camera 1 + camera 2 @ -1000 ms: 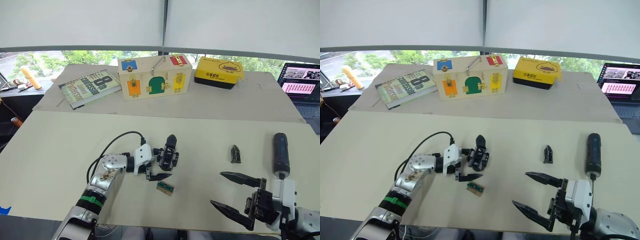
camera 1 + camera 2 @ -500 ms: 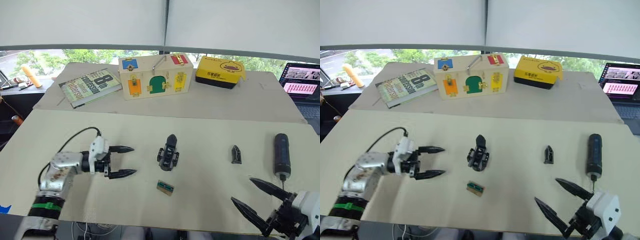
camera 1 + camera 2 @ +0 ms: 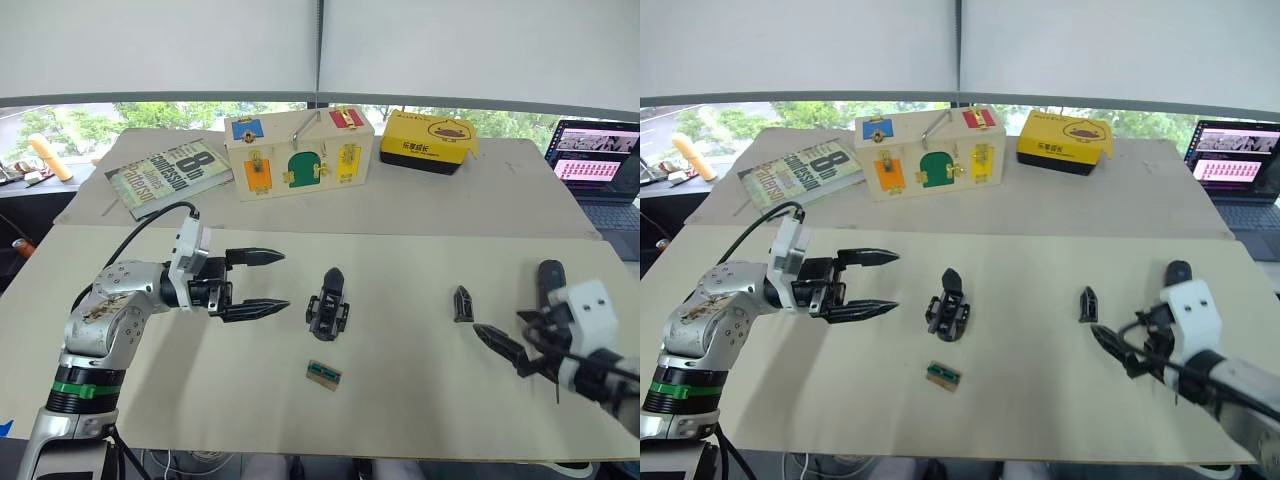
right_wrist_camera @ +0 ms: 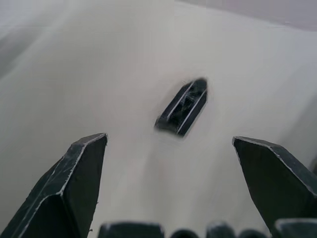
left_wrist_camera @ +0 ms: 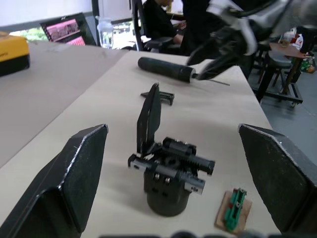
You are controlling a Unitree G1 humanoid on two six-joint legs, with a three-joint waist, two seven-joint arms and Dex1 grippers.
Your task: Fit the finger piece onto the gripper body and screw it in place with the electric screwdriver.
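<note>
The gripper body (image 3: pixel 328 305) stands in the middle of the table with one pointed black finger upright on it. My left gripper (image 3: pixel 285 280) is open just to its left, aimed at it; in the left wrist view the gripper body (image 5: pixel 171 171) sits between the fingers, apart from both. The finger piece (image 3: pixel 461 303) lies loose further right. My right gripper (image 3: pixel 503 338) hovers open beside it, and the finger piece (image 4: pixel 183 106) shows ahead between its fingers. The electric screwdriver (image 3: pixel 548 275) lies behind the right gripper, partly hidden by it.
A small tan-and-green block (image 3: pixel 324 374) lies in front of the gripper body. At the back stand a wooden latch box (image 3: pixel 300 155), a book (image 3: pixel 160 175) and a yellow box (image 3: pixel 428 143). A laptop (image 3: pixel 595 160) is at the far right.
My left gripper pulled away from the gripper body to the left, then came partway back, staying open. My right gripper moved from the table's front edge to beside the finger piece.
</note>
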